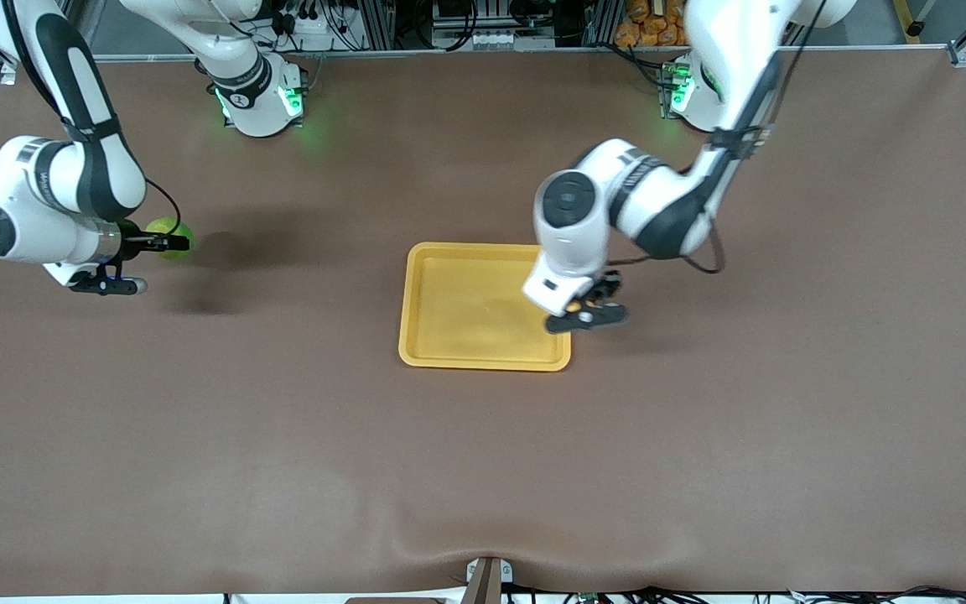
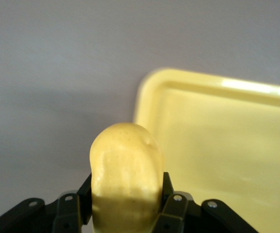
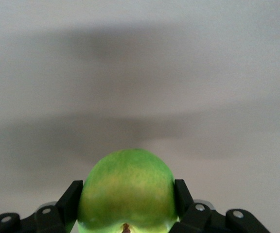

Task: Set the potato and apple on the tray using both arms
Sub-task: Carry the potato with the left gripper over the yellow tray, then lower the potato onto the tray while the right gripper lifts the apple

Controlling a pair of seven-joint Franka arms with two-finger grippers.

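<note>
The small lumpy pale yellow-orange potato (image 2: pixel 126 177) sits clamped in the left hand (image 1: pixel 596 300), its long axis running out along the fingers so that its rounded end points away from the wrist; the black fingers (image 2: pixel 175 204) press on its two flanks (the dimpled skin shows plainly in the left wrist view). The left hand is closed narrowly on it, up in the air over the edge of the flat rectangular yellow-orange plastic tray (image 1: pixel 458 310), at the tray's side toward the left arm's end of the brown table (image 1: pixel 483 470). In the left wrist view a rounded corner of the tray (image 2: pixel 218 136) and its low raised rim lie just beside the potato's tip.

The small round bright green apple (image 3: pixel 126 194) is held in the right hand (image 1: pixel 160 243), the fingers (image 3: pixel 71 201) bearing on either side of it; its dark stem dimple faces back toward the wrist, so the fruit's smooth round side points outward. In the front view the apple (image 1: pixel 171 237) hangs over bare table toward the right arm's end, well apart from the tray. The tray itself lies near the middle of the table with its long sides running across the front view, and nothing lies in it.
</note>
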